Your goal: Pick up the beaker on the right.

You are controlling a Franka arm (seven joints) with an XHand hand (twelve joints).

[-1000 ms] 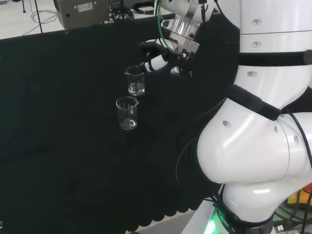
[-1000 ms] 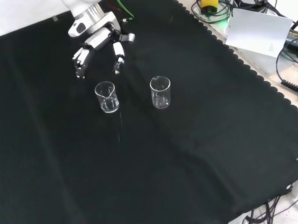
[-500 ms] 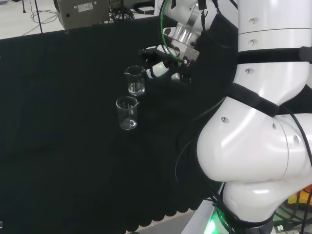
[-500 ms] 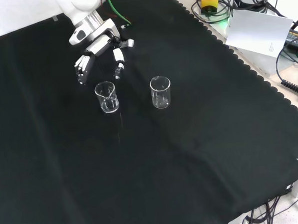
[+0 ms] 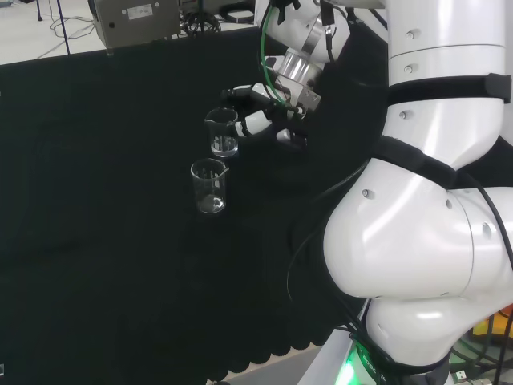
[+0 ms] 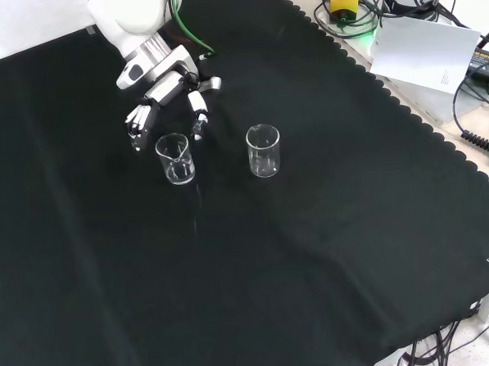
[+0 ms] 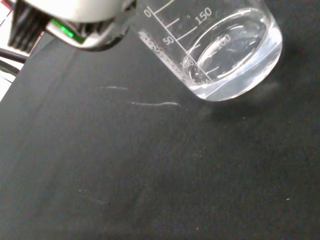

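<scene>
Two clear glass beakers stand upright on the black cloth. In the front view one beaker [image 6: 175, 159] is on the left and the other beaker [image 6: 263, 151] on the right. The hand [image 6: 165, 101] hangs just behind the left one, open, fingers spread and pointing down on either side of its rim without touching. From the head camera the hand [image 5: 260, 112] is just right of the farther beaker [image 5: 224, 132], and the nearer beaker [image 5: 210, 186] stands apart. Up close in the wrist view is a beaker [image 7: 220, 55] with printed scale marks.
The black cloth [image 6: 257, 264] stretches wide in front of the beakers. Its scalloped edge [image 6: 405, 109] runs along the front view's right, with cables and a white sheet beyond. The arm's white links [image 5: 425, 224] take up the head view's right.
The hand has come down and closer to the left beaker of the front view, its fingers now flanking the rim. Neither beaker has moved.
</scene>
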